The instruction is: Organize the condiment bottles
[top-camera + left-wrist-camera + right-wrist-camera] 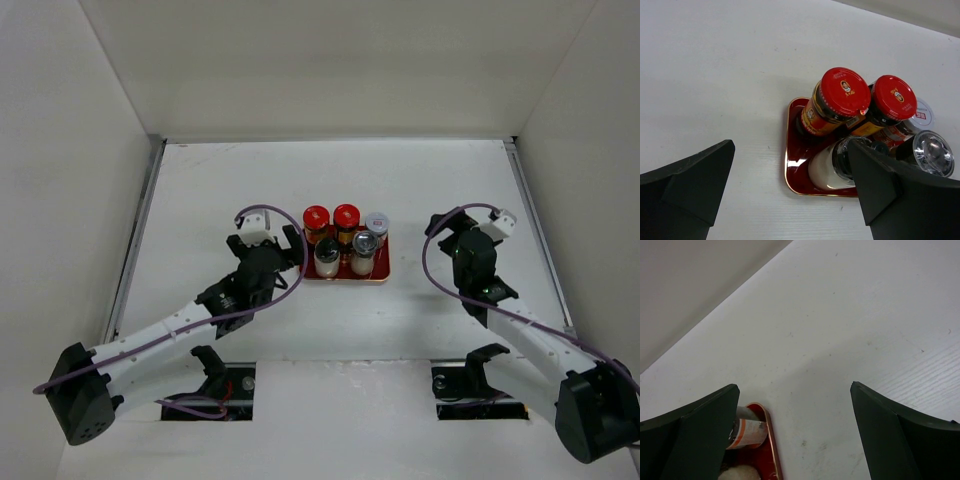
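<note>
Condiment bottles (346, 225) stand packed on the red tray (796, 150); left gripper (265, 242), wide open and empty, should retreat without clipping them.

Worktop (220, 180): one tray (345, 280) near the centre.

Tray: holds five condiment bottles (346, 232), all upright, packed close in two rows.
- Rear row, left to right: rear-left bottle (316, 218), rear-middle bottle (346, 215), rear-right bottle (377, 222).
- Front row: front-left bottle (327, 252), before the rear-left and rear-middle ones; front-right bottle (365, 245), before the rear-middle and rear-right ones.

Left pincer (265, 238): just left of the tray, level with the rear row, nearest the rear-left bottle.

Right pincer (455, 222): right of the tray, farther off than the left pincer, apart from every bottle.
</note>
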You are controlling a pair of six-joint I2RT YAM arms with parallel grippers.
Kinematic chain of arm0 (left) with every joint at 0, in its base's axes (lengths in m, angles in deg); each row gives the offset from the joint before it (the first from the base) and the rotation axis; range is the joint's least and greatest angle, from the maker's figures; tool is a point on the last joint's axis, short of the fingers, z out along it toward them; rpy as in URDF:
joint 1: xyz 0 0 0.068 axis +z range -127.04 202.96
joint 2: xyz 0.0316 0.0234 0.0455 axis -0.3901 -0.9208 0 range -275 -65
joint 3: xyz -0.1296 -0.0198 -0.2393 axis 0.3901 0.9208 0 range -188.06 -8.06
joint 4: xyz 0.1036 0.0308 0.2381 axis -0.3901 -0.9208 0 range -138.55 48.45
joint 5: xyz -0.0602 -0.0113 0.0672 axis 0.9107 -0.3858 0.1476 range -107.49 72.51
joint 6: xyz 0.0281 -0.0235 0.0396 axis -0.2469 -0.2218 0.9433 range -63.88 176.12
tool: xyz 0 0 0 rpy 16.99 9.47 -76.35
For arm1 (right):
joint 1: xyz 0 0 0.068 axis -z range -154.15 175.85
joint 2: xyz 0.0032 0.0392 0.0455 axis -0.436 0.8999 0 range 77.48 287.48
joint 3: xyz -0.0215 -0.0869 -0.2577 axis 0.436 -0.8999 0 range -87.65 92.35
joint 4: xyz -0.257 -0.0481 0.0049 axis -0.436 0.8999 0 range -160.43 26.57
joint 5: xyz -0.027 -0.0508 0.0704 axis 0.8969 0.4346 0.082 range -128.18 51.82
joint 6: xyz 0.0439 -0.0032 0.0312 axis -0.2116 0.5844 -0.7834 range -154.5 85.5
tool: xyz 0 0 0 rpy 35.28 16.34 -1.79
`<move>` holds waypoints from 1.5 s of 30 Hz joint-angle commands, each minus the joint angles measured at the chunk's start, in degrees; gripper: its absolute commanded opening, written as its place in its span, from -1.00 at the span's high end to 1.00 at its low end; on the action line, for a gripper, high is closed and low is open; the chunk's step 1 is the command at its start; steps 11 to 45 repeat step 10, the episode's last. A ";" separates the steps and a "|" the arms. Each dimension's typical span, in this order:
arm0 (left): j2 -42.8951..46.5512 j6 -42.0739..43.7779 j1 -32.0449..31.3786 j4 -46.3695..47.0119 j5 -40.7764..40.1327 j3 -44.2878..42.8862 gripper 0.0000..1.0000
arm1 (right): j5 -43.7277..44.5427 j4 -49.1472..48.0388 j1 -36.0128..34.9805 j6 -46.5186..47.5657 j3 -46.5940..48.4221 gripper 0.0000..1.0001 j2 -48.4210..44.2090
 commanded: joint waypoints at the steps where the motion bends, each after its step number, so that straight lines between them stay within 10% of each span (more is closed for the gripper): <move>1: 1.53 0.13 0.23 1.89 -0.99 1.05 -1.00 | -1.57 -4.55 0.31 -0.83 0.11 -1.00 0.73; 45: -1.63 0.39 -0.64 1.28 -0.63 -0.88 -1.00 | -3.41 -5.69 0.22 -0.48 0.11 -1.00 0.56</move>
